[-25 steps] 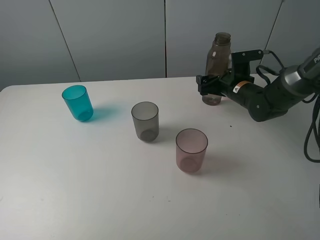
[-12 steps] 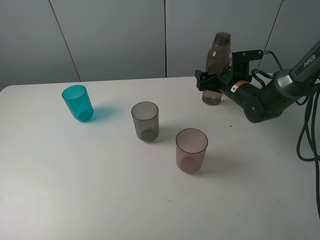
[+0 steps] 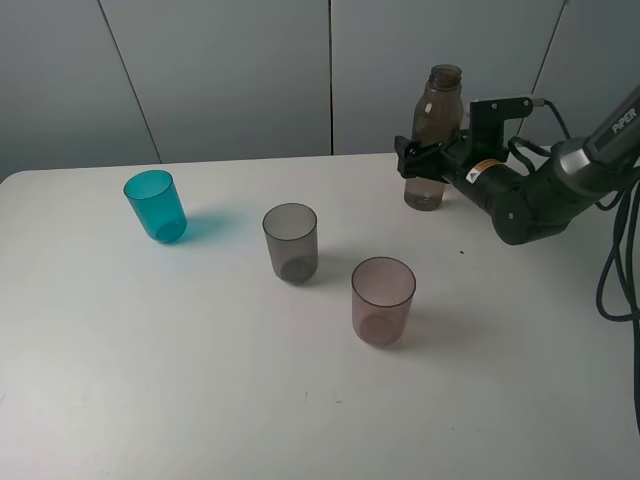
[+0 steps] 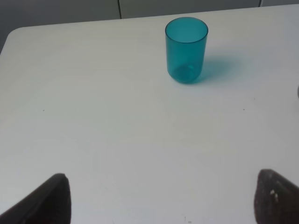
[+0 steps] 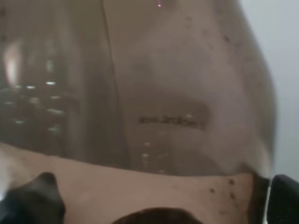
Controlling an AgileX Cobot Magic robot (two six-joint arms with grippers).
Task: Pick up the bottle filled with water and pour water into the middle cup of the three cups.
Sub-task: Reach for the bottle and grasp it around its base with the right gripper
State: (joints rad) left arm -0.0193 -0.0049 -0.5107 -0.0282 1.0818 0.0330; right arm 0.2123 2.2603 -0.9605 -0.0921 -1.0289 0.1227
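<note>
**Right claw wide around bottle, bottle upright on table**

The bottle (image 3: pixel 437 110) (image 5: pixel 163 93) stands uncapped at the far right of the table (image 3: pixel 150 350). The right claw (image 3: pixel 420 162) (image 5: pixel 161 198) is spread wide around its lower body, one finger on each side; whether they touch it I cannot tell. The middle cup (image 3: pixel 291 242) is grey and upright, well apart from the bottle, between the teal cup (image 3: pixel 155 205) (image 4: pixel 186 49) and the pink cup (image 3: pixel 383 300). The left claw (image 4: pixel 163 200) is spread wide with nothing in it, above bare table near the teal cup.

Bare table (image 3: pixel 200 390) runs between bottle (image 3: pixel 438 108) and middle cup (image 3: pixel 291 243) — pink cup (image 3: pixel 383 301) nearby.
</note>
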